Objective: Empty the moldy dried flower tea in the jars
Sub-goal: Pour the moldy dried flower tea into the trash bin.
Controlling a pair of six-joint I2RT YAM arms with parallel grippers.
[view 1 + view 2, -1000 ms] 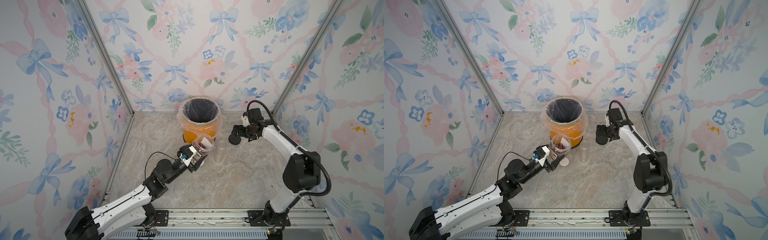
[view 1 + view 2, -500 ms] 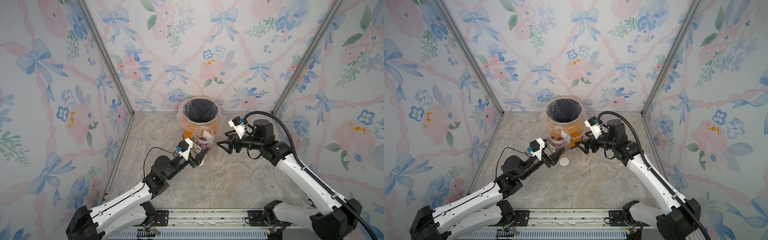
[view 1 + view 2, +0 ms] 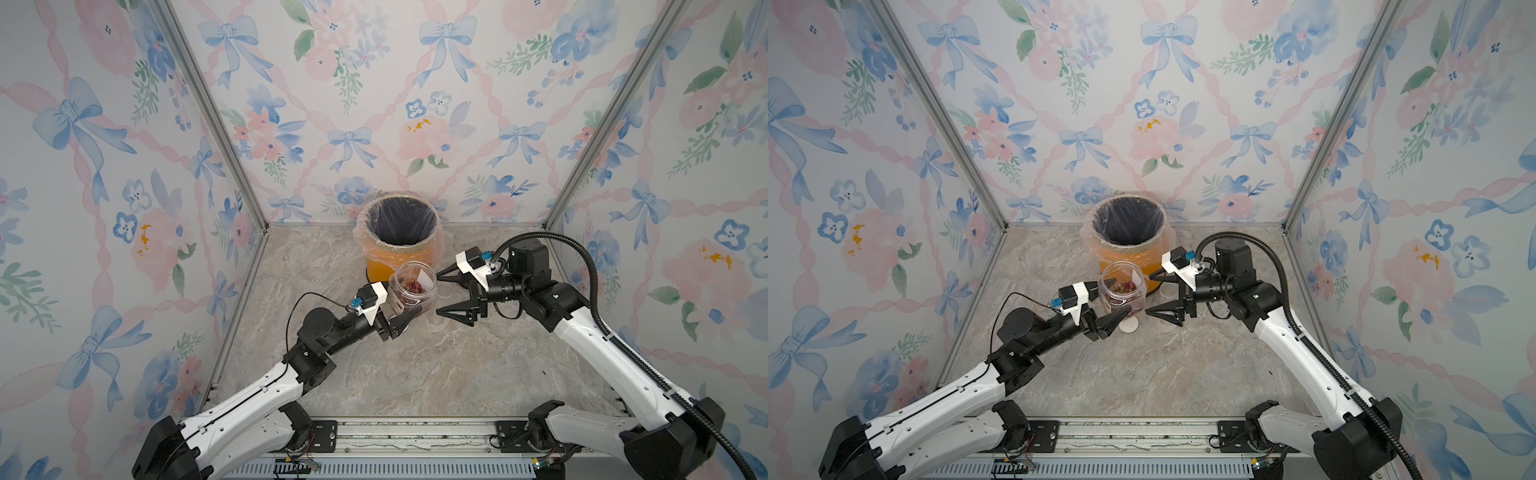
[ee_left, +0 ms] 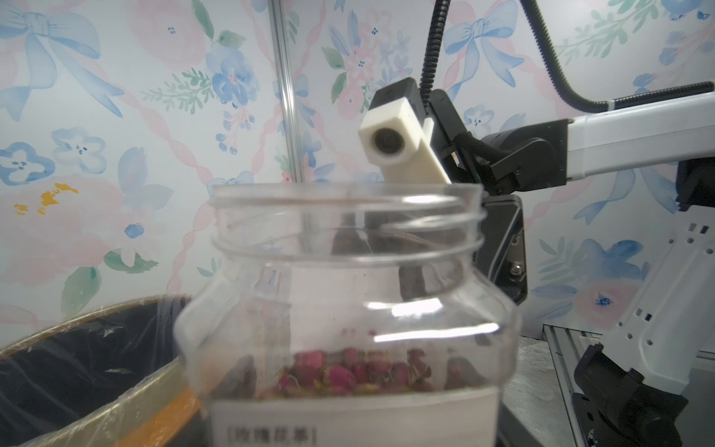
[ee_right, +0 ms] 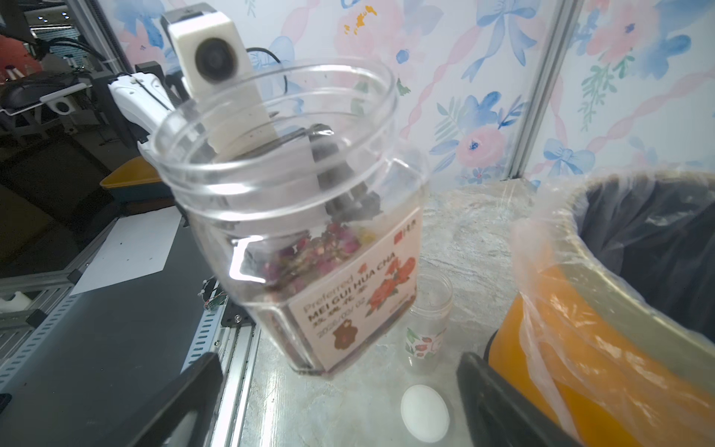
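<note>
Since a second ago, swings the right gripper [image 3: 439, 293] away from the 4 o'clock side of the bin [image 3: 378, 266], without the dark round lid seen at its tip then, and turns it to face the squarish jar [image 3: 411, 289].

Shows the moldy dried flower tea [image 4: 340, 373] as a shallow pink-brown layer in the bottom of that jar. Has the mouth open and the body close to upright with a slight lean, probably so nothing spills before the mouth is over the liner.

Holds the jar off the bench [image 3: 415, 374], just at 6 o'clock of the bin in both top views. Looks near enough for a forward tip to land the tea inside.

Has the left gripper [image 3: 1111, 303] clenched on the jar's lower body from 8 o'clock, under the threaded neck, which leaves the mouth free for pouring.

Sets the right gripper at 3 o'clock of the jar, jaws spread wide, grasping nothing and not touching it. Stands perhaps ready to steady the jar.

Leaves a white lid [image 3: 1127, 325] on the bench at 6 o'clock of the jar. Shows, in the right wrist view, a small slim jar [image 5: 427, 309] standing between that lid and the bin; cannot tell what is in it.
</note>
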